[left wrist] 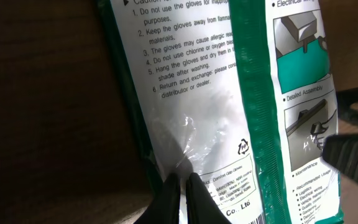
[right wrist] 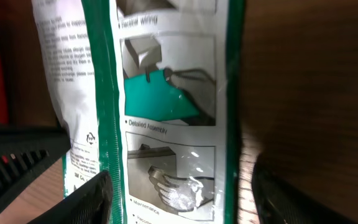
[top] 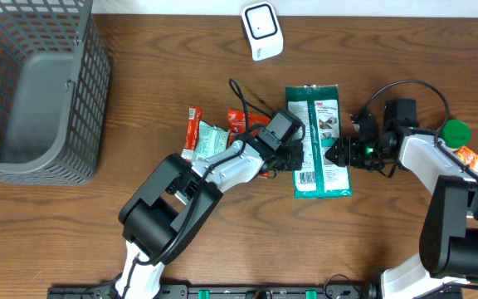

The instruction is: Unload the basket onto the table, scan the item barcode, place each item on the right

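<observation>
A green-and-white glove package [top: 318, 124] lies flat on the wooden table with its printed back up, and its barcode [top: 308, 177] is at the near left corner. My left gripper [top: 295, 158] is shut, pinching the package's [left wrist: 204, 74] crinkled left edge between its fingertips [left wrist: 180, 193]. My right gripper [top: 336, 154] is at the package's right edge. It stands open [right wrist: 180, 177], one finger [right wrist: 86, 196] over the package [right wrist: 166, 93] and the other [right wrist: 291, 193] over bare table. A white scanner [top: 261, 31] stands at the far edge.
A grey mesh basket [top: 31, 83] fills the far left. Snack packets [top: 202, 139] and a red packet [top: 239, 120] lie left of the package under my left arm. A green-capped bottle [top: 455, 131] and an orange packet [top: 471, 158] sit at the right edge.
</observation>
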{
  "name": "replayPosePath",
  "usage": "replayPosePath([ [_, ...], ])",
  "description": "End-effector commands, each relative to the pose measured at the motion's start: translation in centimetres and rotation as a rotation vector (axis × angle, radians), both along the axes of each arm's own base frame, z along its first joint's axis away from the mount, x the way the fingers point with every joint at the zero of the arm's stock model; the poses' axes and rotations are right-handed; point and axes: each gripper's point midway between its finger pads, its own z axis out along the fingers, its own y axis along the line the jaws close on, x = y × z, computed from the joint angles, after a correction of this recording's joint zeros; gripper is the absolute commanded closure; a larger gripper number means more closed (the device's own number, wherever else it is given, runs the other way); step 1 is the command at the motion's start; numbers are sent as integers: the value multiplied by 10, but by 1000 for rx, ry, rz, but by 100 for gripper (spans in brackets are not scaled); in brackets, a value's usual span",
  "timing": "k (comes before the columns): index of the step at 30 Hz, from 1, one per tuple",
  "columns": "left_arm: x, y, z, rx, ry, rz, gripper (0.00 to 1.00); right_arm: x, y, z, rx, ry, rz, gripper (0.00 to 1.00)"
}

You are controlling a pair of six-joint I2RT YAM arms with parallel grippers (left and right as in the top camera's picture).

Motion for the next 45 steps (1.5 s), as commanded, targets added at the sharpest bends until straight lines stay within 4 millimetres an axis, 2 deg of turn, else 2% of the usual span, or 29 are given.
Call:
replayPosePath([
  [1, -8, 17, -38, 90, 54, 20, 92, -12, 7, -16, 50, 64, -3, 32],
  [9, -9, 18, -39, 93, 57, 20, 89, -13, 33, -16, 227, 64, 50, 32],
  [14, -9, 18, -39, 93, 57, 20, 89, -11, 38, -12, 263, 45, 65, 32],
  [17, -9, 18, -39, 93, 56, 20, 88, -10, 40, -10, 280, 29, 84, 42],
  [20, -9, 18, -39, 93, 57, 20, 88, -10, 45, -5, 317, 20, 96, 48],
  [31, -9, 18, -39, 93, 56, 19, 88, -10, 49, 0, 353, 13, 104, 50],
  [38, -9, 18, -39, 93, 56, 20, 88, -11, 51, 1, 364, 9, 107, 63],
  [45, -9, 18, -39, 95, 52, 14, 87, -11, 51, 0, 363, 5, 108, 68],
])
